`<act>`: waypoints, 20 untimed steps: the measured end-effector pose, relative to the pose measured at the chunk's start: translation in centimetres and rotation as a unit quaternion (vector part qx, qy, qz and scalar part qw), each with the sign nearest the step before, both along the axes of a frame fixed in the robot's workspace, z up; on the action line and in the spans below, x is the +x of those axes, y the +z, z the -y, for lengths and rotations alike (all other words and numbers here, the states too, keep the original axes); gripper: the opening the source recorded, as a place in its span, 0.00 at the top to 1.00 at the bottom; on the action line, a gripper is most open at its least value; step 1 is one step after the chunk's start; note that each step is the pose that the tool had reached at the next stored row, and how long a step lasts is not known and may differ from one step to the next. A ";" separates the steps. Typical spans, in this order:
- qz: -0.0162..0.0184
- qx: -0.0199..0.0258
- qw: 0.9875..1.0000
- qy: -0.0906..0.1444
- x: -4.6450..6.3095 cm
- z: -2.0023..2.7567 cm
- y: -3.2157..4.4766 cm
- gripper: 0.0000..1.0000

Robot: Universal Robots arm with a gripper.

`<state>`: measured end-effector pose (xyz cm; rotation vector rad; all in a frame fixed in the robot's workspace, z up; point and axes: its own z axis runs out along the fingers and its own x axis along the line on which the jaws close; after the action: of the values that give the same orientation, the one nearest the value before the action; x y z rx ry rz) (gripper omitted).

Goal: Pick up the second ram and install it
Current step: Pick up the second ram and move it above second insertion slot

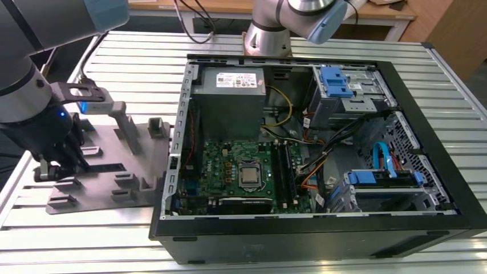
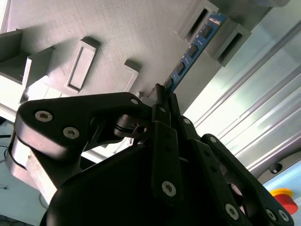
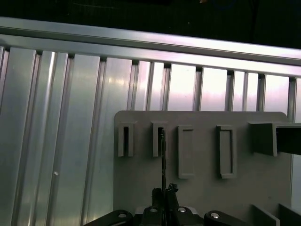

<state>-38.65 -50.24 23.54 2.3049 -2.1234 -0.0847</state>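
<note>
Amid tray posts (image 2: 82,66), claw (image 2: 162,92) on second ram (image 2: 190,52)

A counter (image 1: 137,57) of ribbed silver aluminium slats is spread across the exterior view, and bright light is reflected along its ridges in both wrist views. Beyond its far edge a light wooden desk (image 1: 373,11) on pale legs is set, with black cables (image 1: 199,23) hung below. A brown wooden panel (image 1: 457,40) is seen at the exterior view's right.
</note>
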 end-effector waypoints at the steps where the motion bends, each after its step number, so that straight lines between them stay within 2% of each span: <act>1: 0.000 0.000 1.000 0.000 0.0 0.00 0.13 0.89; 11: 0.000 0.000 1.000 0.000 0.0 0.00 1.02 0.89; 20: 0.000 0.001 1.000 0.000 0.0 0.00 1.33 0.89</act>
<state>-38.65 -50.25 24.87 2.3062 -2.1245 -0.0879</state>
